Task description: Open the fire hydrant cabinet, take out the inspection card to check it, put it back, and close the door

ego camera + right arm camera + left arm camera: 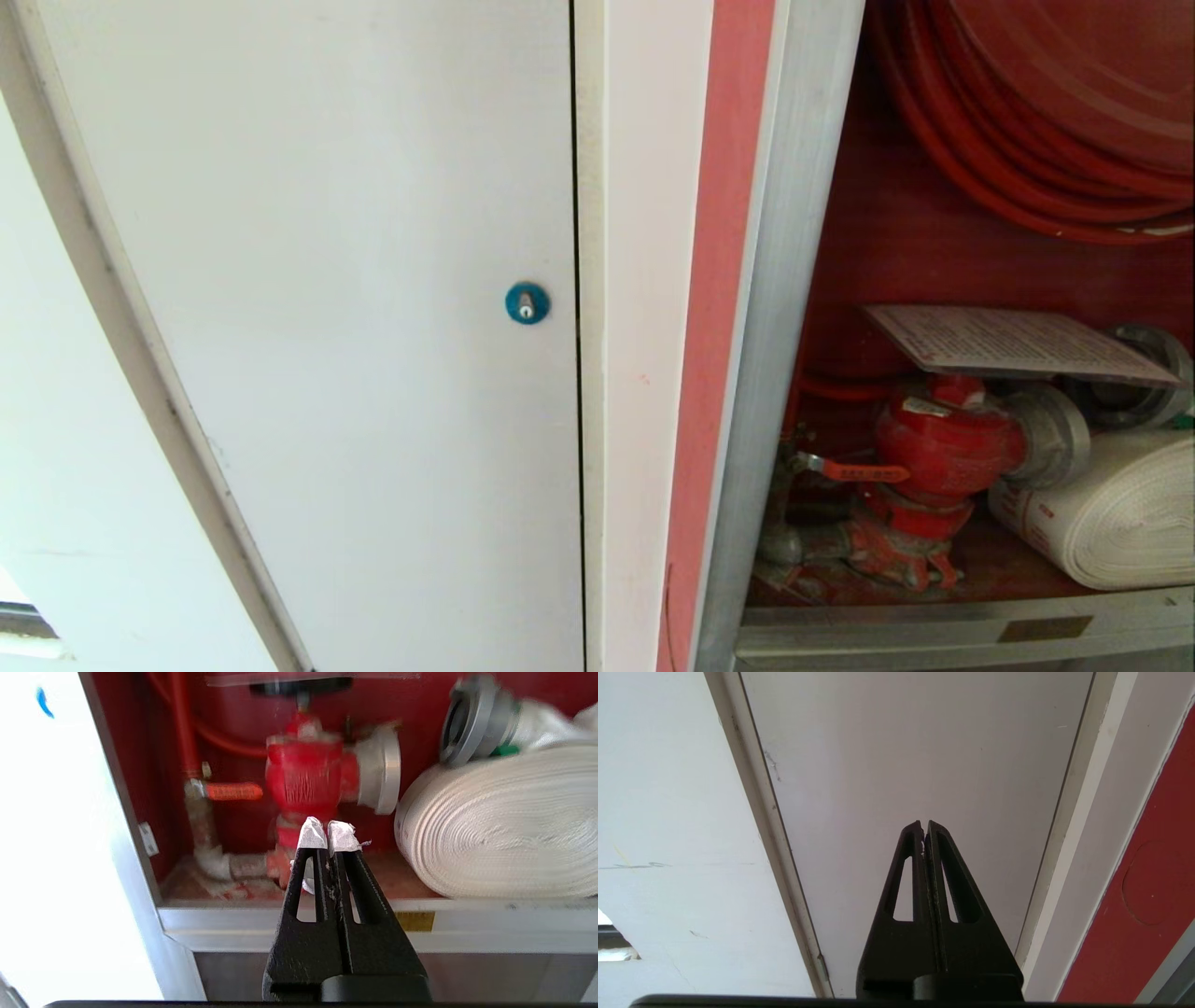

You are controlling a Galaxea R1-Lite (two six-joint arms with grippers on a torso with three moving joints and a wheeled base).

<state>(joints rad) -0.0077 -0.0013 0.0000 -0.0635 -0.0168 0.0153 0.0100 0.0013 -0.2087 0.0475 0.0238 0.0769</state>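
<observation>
The fire hydrant cabinet point(794, 280) stands open at the right, its red interior showing; the door is out of view. The inspection card point(1018, 343), pale with fine print, lies flat on top of the red valve point(943, 439). Above hangs the red hose reel point(1027, 121). Neither arm shows in the head view. My right gripper point(327, 828) is shut with nothing in it, its taped tips pointing at the valve point(303, 774) from just outside the cabinet's lower frame point(467, 926). My left gripper point(924, 825) is shut and empty, facing a plain white door.
A rolled white hose point(1111, 513) with a metal coupling point(472, 718) fills the cabinet's right side. Left of the cabinet is a plain white door with a blue round lock point(527, 303). An orange lever point(233, 791) sticks out beside the valve.
</observation>
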